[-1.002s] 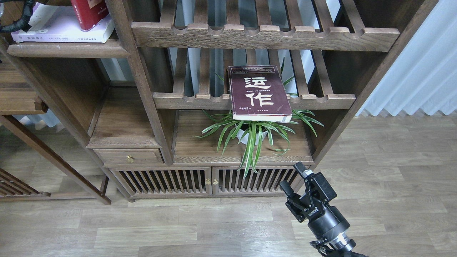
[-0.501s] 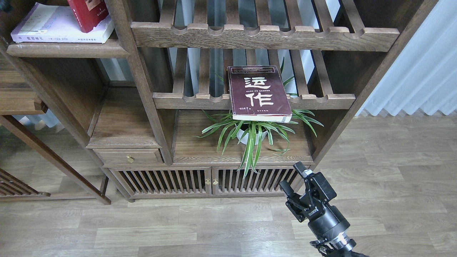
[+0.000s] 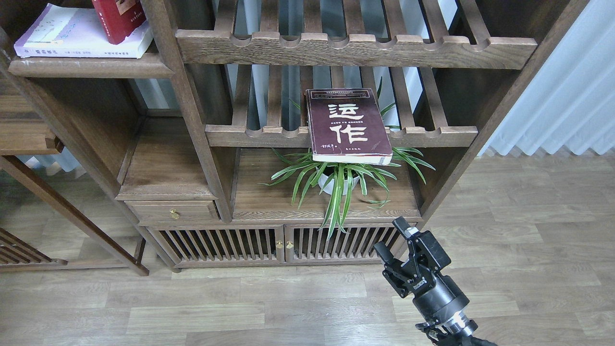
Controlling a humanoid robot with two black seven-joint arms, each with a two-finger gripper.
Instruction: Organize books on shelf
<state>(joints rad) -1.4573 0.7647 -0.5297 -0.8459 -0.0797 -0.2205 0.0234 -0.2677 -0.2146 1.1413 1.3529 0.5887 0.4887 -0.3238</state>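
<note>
A tall dark wooden shelving unit (image 3: 192, 120) fills the head view, standing on a pale plank floor (image 3: 240, 307). At its upper left, the flat solid shelf (image 3: 91, 67) carries the pale white-lavender book (image 3: 72, 36), lying flat along the front edge, with the red book (image 3: 117, 19) resting on its right end. To the right, the lower slatted rack (image 3: 432, 135) bears the maroon book (image 3: 347, 124), lying flat with its near end overhanging the notched front rail. Under that overhang, a spider plant (image 3: 338, 180) in a white pot stands on the lower board. The right gripper (image 3: 395, 236) hovers over the floor in front of the cabinet doors, its jaws spread and holding nothing. The left gripper is out of view.
</note>
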